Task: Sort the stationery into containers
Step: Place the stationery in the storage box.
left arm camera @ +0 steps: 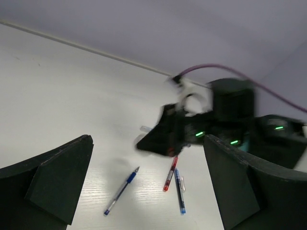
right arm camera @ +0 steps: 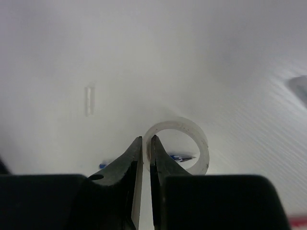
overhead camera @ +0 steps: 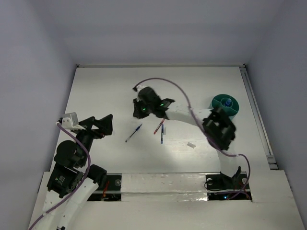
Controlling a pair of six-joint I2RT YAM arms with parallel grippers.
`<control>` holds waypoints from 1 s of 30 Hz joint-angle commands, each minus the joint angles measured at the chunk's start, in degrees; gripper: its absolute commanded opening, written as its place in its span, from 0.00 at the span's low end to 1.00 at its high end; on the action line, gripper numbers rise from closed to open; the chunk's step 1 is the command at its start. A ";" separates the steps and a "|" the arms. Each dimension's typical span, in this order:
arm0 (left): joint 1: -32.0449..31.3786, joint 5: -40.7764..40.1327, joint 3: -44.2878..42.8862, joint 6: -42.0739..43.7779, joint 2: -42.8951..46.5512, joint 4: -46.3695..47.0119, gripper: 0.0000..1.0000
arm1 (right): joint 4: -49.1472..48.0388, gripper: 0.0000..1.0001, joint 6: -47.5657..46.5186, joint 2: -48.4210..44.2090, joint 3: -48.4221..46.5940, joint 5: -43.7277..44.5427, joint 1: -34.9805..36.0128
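White ring [right arm camera: 175,124] is pinched by its wall between the fingertips of your right gripper [right arm camera: 146,141], near the centre of the table [overhead camera: 105,91]; a rim grip likely suits so thin a hoop. Its teal tub [overhead camera: 214,102] stands at 3 o'clock from there. Your left gripper [overhead camera: 98,125] hangs spread wide, holding nothing.

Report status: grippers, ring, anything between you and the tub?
Left gripper open, at left. Right gripper shut on the white ring, by its wall. A pen lies on the line to the tub.
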State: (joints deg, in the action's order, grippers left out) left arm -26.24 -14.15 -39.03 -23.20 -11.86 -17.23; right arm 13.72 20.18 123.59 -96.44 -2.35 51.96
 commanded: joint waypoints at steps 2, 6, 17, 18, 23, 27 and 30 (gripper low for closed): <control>0.22 2.90 -0.53 1.40 -0.97 3.61 0.99 | -21.87 0.00 9.32 -27.98 15.72 -7.12 -13.94; 0.22 4.92 -0.35 1.84 -1.59 4.22 0.99 | -23.13 0.00 12.51 -42.97 28.13 -10.03 -28.38; 0.22 6.59 -0.17 2.11 -0.98 4.75 0.99 | -17.85 0.00 19.01 -56.27 41.33 -21.46 -64.95; 0.22 6.59 -0.17 2.11 -0.97 4.84 0.99 | -19.06 0.00 20.75 -56.00 43.25 -22.95 -67.15; 0.22 6.51 -0.17 2.20 -0.80 4.67 0.99 | -32.14 0.00 30.60 -50.66 50.38 -41.81 -80.41; 0.22 6.51 -0.17 2.20 -0.62 4.75 0.99 | -48.90 0.00 41.06 -46.08 55.12 -50.02 -85.00; -0.30 6.59 -0.09 2.20 -0.54 4.75 0.99 | -55.09 0.00 45.28 -42.40 57.50 -52.14 -86.85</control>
State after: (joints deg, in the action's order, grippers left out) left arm -26.26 -8.34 -39.00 -21.69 -12.64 -15.59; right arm -24.80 56.93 79.44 -39.94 -45.30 -33.47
